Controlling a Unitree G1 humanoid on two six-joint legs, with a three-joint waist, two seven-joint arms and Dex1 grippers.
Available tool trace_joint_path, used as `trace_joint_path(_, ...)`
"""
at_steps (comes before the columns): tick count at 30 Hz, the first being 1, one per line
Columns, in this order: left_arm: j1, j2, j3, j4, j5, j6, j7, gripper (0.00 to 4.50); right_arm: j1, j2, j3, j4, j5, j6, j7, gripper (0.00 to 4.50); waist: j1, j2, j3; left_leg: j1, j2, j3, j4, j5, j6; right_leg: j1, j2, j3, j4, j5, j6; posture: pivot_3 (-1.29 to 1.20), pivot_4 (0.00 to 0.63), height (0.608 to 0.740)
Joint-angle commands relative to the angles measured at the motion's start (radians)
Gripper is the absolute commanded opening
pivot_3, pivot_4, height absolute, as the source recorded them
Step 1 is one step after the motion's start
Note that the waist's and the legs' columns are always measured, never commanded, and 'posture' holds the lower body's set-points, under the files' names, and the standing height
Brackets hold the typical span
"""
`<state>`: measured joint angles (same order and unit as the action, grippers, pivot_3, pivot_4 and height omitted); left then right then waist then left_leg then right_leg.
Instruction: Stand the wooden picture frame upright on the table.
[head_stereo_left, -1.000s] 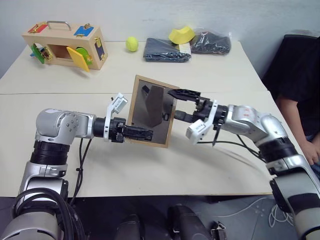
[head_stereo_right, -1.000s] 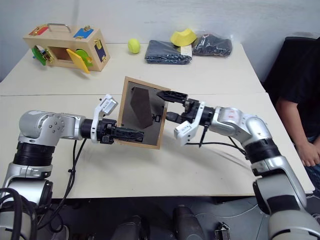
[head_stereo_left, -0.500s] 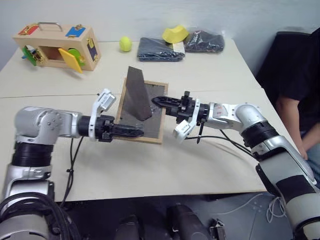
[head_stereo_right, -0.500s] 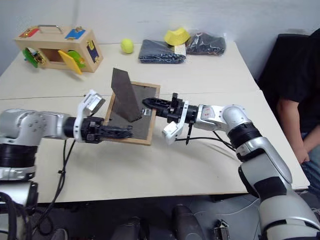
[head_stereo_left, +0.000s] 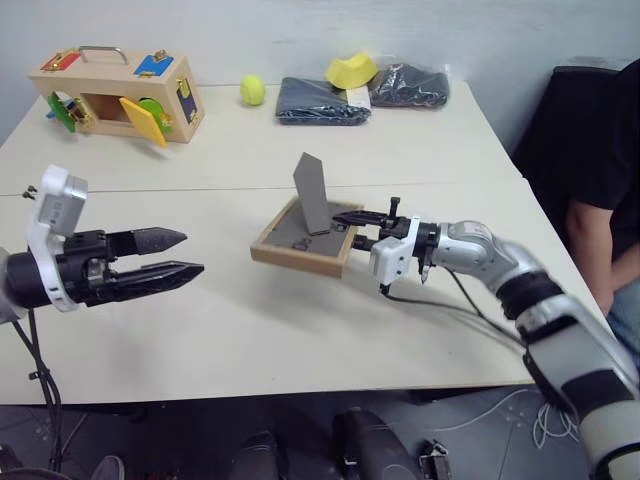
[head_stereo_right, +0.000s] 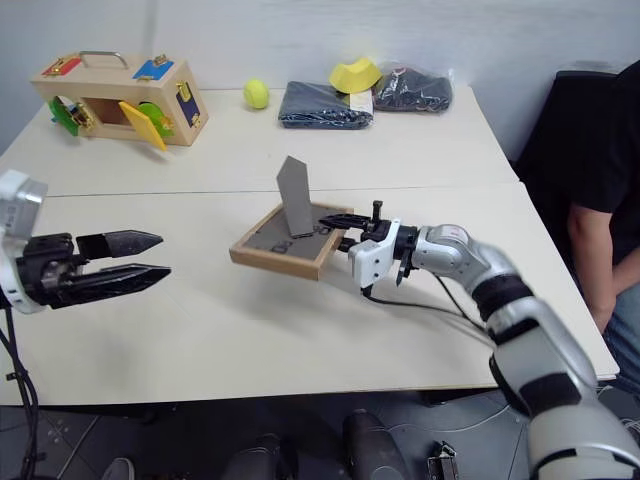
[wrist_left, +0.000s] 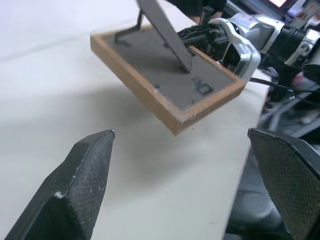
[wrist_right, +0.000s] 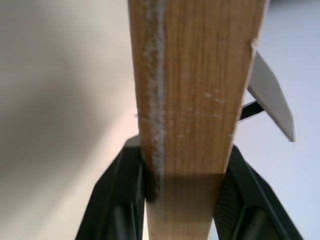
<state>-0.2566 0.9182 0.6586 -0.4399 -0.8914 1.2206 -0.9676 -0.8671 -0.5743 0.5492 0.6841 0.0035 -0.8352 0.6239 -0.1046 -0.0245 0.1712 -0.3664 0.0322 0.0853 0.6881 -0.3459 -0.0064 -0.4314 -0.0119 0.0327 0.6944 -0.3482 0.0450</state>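
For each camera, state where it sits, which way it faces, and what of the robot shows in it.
Left and right eye views: on the head, looking forward and down at the cream table; both arms show, the open left gripper and the right gripper on the small light-wood picture frame.
Left wrist view: looks between its own fingers at the frame's dark back.
Right wrist view: looks along its own fingers clamping the frame's edge.
All views share the frame.

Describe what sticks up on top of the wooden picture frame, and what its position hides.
On the wooden picture frame, held backing-up by the right gripper, the fold-out stand sticks up from the grey backing. The picture side faces down toward the table, unseen.
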Motion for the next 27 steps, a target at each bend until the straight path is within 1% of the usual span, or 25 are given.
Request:
trace_joint_path(1,0.016,-0.047,0.019,-0.086,0.002,-0.106,0.082,4.50,0.083,-0.018,-0.106,-0.376,0.556,0.626,0.342,1.26,0.013,0.000,0.000,-0.001,0.000,-0.002,0.001,0.000,0.000,0.001,0.000,-0.002,0.000,0.000,0.000,0.00,0.150,0.740)
trace_joint_path(3,0.020,-0.061,0.000,-0.096,0.003,-0.134,0.110,4.50,0.123,-0.028,-0.136,-0.487,0.711,0.936,0.381,1.26,0.022,0.000,0.000,-0.002,0.000,-0.003,0.001,-0.001,0.001,0.001,-0.001,-0.003,0.000,0.000,0.000,0.00,0.150,0.740)
trace_joint_path(4,0.022,-0.061,-0.004,-0.096,-0.003,-0.143,0.118,4.50,0.136,-0.027,-0.155,-0.520,0.755,1.042,0.383,1.26,0.025,0.000,0.000,-0.002,0.000,-0.005,0.001,-0.001,0.001,0.002,-0.001,-0.004,0.000,0.000,0.000,0.00,0.150,0.740)
trace_joint_path(6,0.025,-0.055,-0.013,-0.085,-0.012,-0.159,0.127,4.50,0.147,-0.009,-0.189,-0.536,0.791,1.206,0.353,1.26,0.029,0.000,0.000,-0.002,0.000,-0.006,0.001,-0.001,0.001,0.002,-0.001,-0.005,-0.003,0.000,0.000,0.00,0.150,0.740)
trace_joint_path(9,0.018,-0.043,-0.036,-0.068,-0.016,-0.180,0.135,4.50,0.168,0.026,-0.217,-0.523,0.778,1.335,0.333,1.26,0.036,0.000,0.000,-0.002,-0.001,-0.007,0.001,-0.001,0.001,0.002,-0.002,-0.006,-0.006,0.000,0.000,0.00,0.150,0.740)
trace_joint_path(14,-0.003,-0.028,-0.093,-0.040,-0.016,-0.224,0.121,4.50,0.224,0.068,-0.236,-0.504,0.713,1.413,0.352,1.26,0.045,0.000,0.000,-0.002,-0.002,-0.007,0.000,-0.001,0.001,0.002,-0.002,-0.006,-0.006,0.000,0.000,0.00,0.150,0.740)
trace_joint_path(16,-0.014,-0.027,-0.118,-0.024,-0.012,-0.245,0.113,4.50,0.236,0.077,-0.244,-0.502,0.693,1.437,0.357,1.98,0.048,0.000,0.000,-0.002,-0.002,-0.007,0.000,-0.001,0.001,0.002,-0.002,-0.006,-0.006,0.000,0.000,0.00,0.150,0.740)
trace_joint_path(18,-0.018,-0.023,-0.130,-0.015,-0.012,-0.259,0.111,4.50,0.241,0.086,-0.257,-0.506,0.676,1.452,0.367,2.57,0.048,0.000,0.000,-0.002,-0.002,-0.007,0.000,-0.001,0.001,0.002,-0.002,-0.006,-0.006,0.000,0.000,0.00,0.150,0.740)
trace_joint_path(19,-0.025,-0.021,-0.145,-0.007,-0.007,-0.268,0.109,4.50,0.248,0.084,-0.257,-0.515,0.654,1.441,0.377,2.74,0.048,0.000,0.000,-0.002,-0.002,-0.007,0.000,-0.001,0.001,0.002,-0.002,-0.006,-0.006,0.000,0.000,0.00,0.150,0.740)
trace_joint_path(20,-0.031,-0.018,-0.156,-0.001,-0.004,-0.275,0.107,4.50,0.254,0.084,-0.258,-0.523,0.636,1.434,0.384,3.20,0.049,0.000,0.000,-0.003,-0.002,-0.007,0.000,-0.001,0.001,0.002,-0.002,-0.006,-0.007,0.000,0.000,0.00,0.150,0.740)
trace_joint_path(21,-0.036,-0.019,-0.164,0.007,-0.005,-0.283,0.103,4.50,0.261,0.081,-0.263,-0.535,0.622,1.427,0.390,3.51,0.048,0.000,0.000,-0.003,-0.002,-0.007,0.000,-0.001,0.001,0.002,-0.002,-0.006,-0.007,0.000,0.000,0.00,0.150,0.740)
trace_joint_path(24,-0.060,-0.021,-0.188,0.044,-0.001,-0.311,0.096,4.50,0.294,0.028,-0.284,-0.614,0.569,1.393,0.410,4.47,0.050,0.000,0.000,-0.003,-0.002,-0.007,0.000,-0.001,0.001,0.002,-0.002,-0.006,-0.007,0.000,0.000,0.00,0.150,0.740)
trace_joint_path(26,-0.065,-0.022,-0.202,0.059,0.011,-0.337,0.089,4.50,0.332,-0.075,-0.297,-0.675,0.494,1.323,0.453,4.47,0.051,0.001,0.000,-0.003,-0.002,-0.007,-0.001,-0.001,0.001,0.002,-0.002,-0.006,-0.007,0.000,0.000,0.00,0.150,0.740)
trace_joint_path(27,-0.068,-0.022,-0.206,0.065,0.013,-0.346,0.087,4.50,0.353,-0.130,-0.319,-0.703,0.480,1.301,0.483,4.47,0.055,0.001,0.000,-0.003,-0.002,-0.007,-0.001,-0.001,0.002,0.002,-0.003,-0.006,-0.008,0.000,0.000,0.00,0.150,0.740)
